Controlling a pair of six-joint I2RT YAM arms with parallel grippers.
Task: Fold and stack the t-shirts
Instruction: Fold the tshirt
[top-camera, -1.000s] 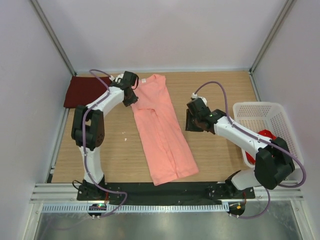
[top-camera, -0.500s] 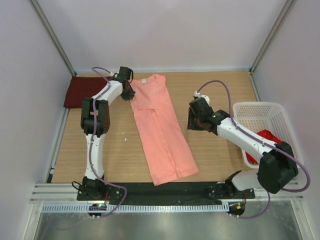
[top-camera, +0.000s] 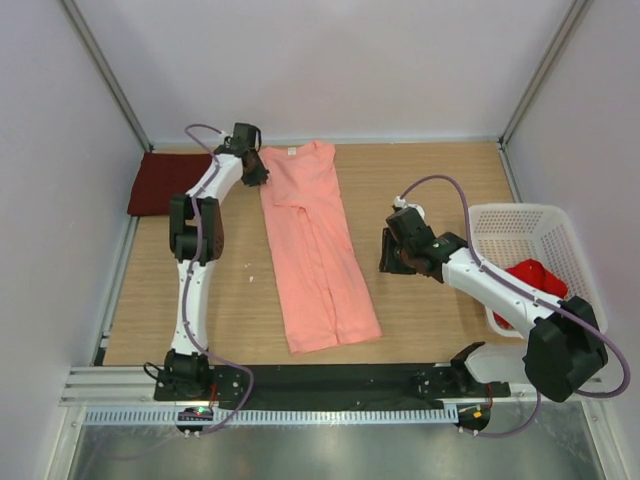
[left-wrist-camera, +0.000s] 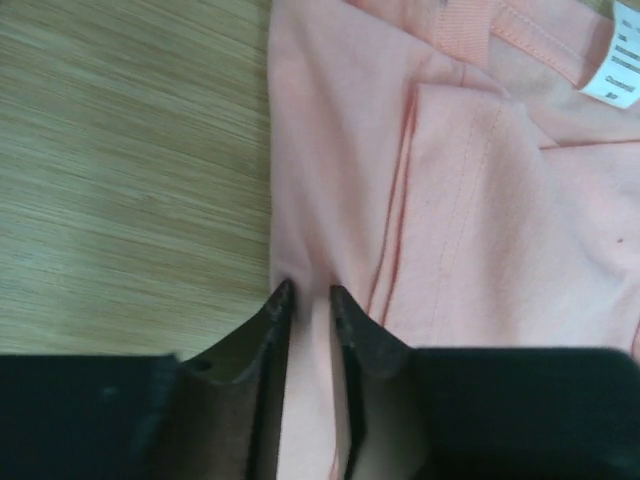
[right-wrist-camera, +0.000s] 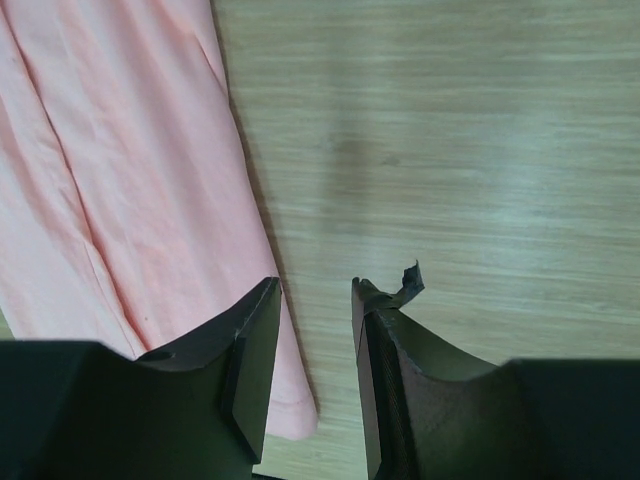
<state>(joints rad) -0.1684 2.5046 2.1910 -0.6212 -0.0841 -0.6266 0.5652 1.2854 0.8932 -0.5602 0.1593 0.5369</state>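
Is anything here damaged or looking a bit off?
Yes: in the right wrist view, a small ragged dark scrap sticks up from one finger of the right gripper, like peeling padding. The salmon-pink t-shirt also lies slightly slanted on the table.

Salmon-pink t-shirt (top-camera: 315, 250) lies folded lengthwise centrally, maroon t-shirt (top-camera: 160, 183) folded far-left, red t-shirt (top-camera: 530, 280) right

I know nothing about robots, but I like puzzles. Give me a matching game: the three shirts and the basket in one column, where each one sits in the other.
1 salmon-pink t-shirt
2 dark maroon t-shirt
3 bright red t-shirt
4 white basket

A far left corner
B inside the basket
C along the right side
D in the middle, laid out long

Pairs: 1-D, 2-A, 3-B, 4-C
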